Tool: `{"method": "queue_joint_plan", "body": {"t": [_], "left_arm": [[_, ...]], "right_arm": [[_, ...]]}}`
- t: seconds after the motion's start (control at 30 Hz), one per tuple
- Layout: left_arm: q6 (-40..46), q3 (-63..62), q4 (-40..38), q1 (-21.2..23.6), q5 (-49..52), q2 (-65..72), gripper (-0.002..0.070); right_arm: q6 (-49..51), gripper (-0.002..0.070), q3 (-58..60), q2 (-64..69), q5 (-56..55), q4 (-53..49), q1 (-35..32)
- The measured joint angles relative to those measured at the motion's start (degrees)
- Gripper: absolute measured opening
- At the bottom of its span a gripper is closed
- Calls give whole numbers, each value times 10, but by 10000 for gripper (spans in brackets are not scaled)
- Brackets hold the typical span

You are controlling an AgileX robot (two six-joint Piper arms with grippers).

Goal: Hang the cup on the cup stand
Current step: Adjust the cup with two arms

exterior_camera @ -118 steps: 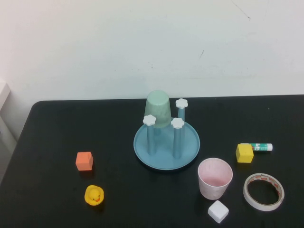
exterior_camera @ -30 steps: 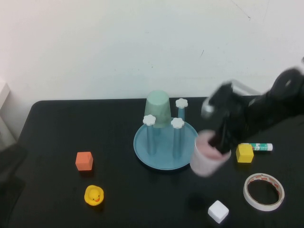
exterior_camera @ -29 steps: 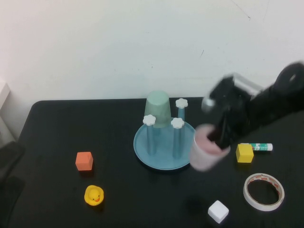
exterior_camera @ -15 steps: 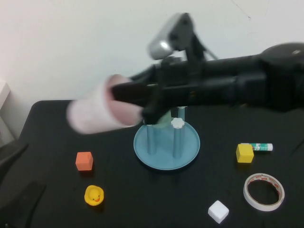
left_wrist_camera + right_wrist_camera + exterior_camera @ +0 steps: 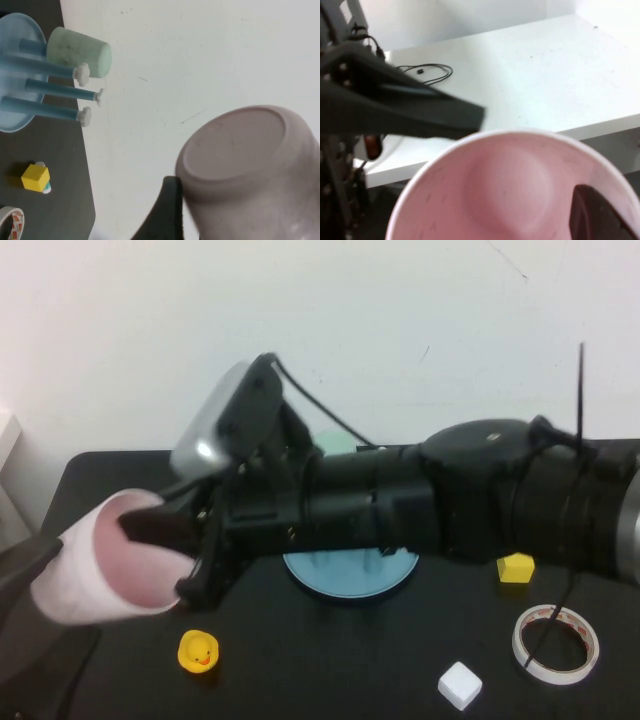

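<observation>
The pale pink cup (image 5: 100, 575) hangs on its side above the table's left part, mouth toward my right arm. My right gripper (image 5: 172, 558) is shut on its rim, with one dark finger (image 5: 600, 215) inside the cup. My left gripper (image 5: 40, 615) stands open at the lower left around the cup's base (image 5: 235, 150); one of its fingers (image 5: 167, 210) lies along the cup's side, the other is hidden. The cup stand (image 5: 350, 578) is mostly hidden under the right arm; the left wrist view shows its blue tray (image 5: 12, 117) and posts (image 5: 55, 90).
A mint green cup (image 5: 77, 50) sits upturned on one post. On the table lie a yellow duck (image 5: 198, 651), a white cube (image 5: 459, 685), a tape roll (image 5: 555, 642) and a yellow cube (image 5: 515, 567). The right arm spans the table's middle.
The right arm lifted the pink cup from beside the stand and swung it far left, turning it sideways. The left gripper came in at the lower left and now surrounds the cup's base.
</observation>
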Motion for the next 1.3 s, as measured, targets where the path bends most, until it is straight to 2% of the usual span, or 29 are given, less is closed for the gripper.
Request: {"method": "queue_joint_plan", "body": {"t": [0.2, 0.5, 0.63, 0.93, 1.2, 1.3], "left_arm": [[-19, 0, 0, 1, -16, 0, 651], [-30, 0, -5, 6, -58, 0, 484], [-30, 0, -8, 6, -58, 0, 430], [-23, 0, -8, 6, -58, 0, 414], [47, 0, -10, 6, -67, 0, 411], [63, 0, -10, 6, -66, 0, 440]], "right_arm": [[1, 31, 0, 0, -38, 8, 26], [1, 22, 0, 0, -64, 12, 39], [2, 20, 1, 1, -72, 12, 39], [3, 20, 1, 1, -73, 12, 39], [3, 20, 1, 1, -73, 12, 39], [3, 19, 1, 2, -73, 12, 39]]}}
